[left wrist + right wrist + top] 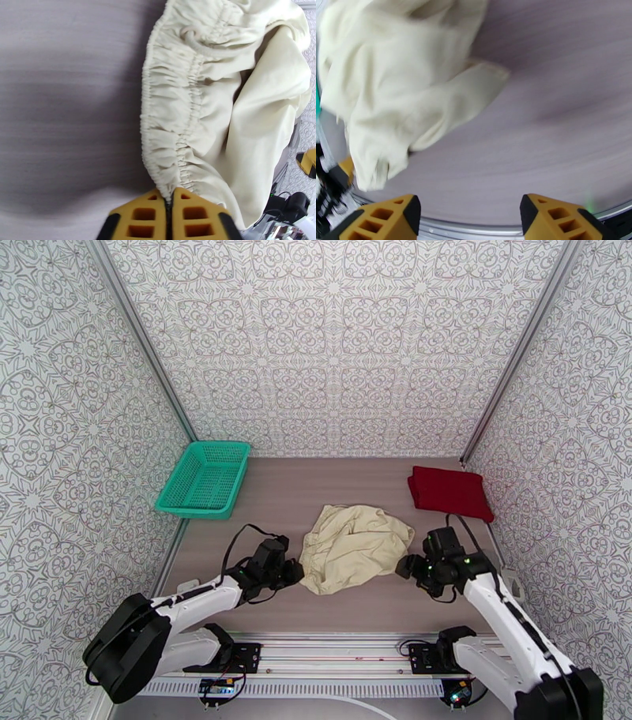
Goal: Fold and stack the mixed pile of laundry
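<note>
Overhead view, near to far: the two arms rise from a rail at the near edge of the bench [316, 500] and reach inward toward one another. The left end effector [294, 571] meets the near-left edge of the cream-beige garment [355, 546], and the right end effector [404, 566] sits just beside its right edge. The garment lies rumpled at mid-bench, between the two.

Left wrist view: the left end effector [169, 197] is clenched, its yellow fingers pressed together on the gathered waistband [158, 118] of the cream-beige garment [245, 118]. This grasp cannot be made out from overhead. A thin pale cord [189, 37] loops at the far end of the waistband. The yellow shape at the right margin is probably the other end effector, though little of it is visible.

Right wrist view: the right end effector [470, 215] is released, its fingers spread wide with bare bench surface between them. The cream-beige garment [395, 98] lies ahead and to the left, apart from both fingers; the picture is blurred.

Far part of the overhead view: a dark red shirt [449, 491] rests folded in the far-right corner, well apart from the garment. A teal mesh basket [204, 478] stands in the far-left corner. Patterned walls enclose the bench on three sides.
</note>
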Action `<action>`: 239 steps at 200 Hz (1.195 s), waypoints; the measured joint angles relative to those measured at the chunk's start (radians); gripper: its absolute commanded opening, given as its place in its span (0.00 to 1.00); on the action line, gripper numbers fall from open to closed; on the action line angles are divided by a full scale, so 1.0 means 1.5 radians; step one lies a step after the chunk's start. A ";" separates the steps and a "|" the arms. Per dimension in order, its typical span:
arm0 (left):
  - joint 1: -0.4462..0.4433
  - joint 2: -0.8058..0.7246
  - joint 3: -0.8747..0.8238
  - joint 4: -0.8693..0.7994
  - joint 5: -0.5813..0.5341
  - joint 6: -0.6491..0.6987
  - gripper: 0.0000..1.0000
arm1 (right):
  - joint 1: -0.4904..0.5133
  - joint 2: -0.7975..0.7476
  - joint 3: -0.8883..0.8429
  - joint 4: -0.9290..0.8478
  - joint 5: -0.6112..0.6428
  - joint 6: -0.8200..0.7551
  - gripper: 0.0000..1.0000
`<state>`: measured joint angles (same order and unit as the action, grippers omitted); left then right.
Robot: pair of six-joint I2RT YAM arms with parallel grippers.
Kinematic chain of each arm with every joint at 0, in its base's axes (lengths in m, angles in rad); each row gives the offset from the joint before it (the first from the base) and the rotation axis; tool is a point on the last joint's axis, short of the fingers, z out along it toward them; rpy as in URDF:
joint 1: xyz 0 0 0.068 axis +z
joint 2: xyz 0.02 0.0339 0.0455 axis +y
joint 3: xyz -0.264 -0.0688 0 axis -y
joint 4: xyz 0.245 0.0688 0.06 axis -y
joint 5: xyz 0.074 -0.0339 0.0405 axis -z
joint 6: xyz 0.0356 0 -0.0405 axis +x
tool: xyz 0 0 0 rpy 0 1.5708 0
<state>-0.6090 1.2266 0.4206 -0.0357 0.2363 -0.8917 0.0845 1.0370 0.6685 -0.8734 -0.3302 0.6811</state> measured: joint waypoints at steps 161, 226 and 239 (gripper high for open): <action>0.005 -0.185 0.140 -0.135 -0.053 0.108 0.00 | -0.078 0.117 0.004 0.286 -0.135 0.008 0.00; -0.077 -0.241 0.566 -0.400 -0.141 0.280 0.00 | -0.078 -0.092 0.364 0.020 -0.068 -0.054 0.00; -0.109 -0.233 0.659 -0.451 -0.158 0.313 0.00 | -0.078 -0.111 0.430 -0.031 -0.059 -0.062 0.00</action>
<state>-0.7731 0.8772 1.4086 -0.7120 -0.0006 -0.4221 -0.0330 0.8700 1.3128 -0.9199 -0.4191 0.5880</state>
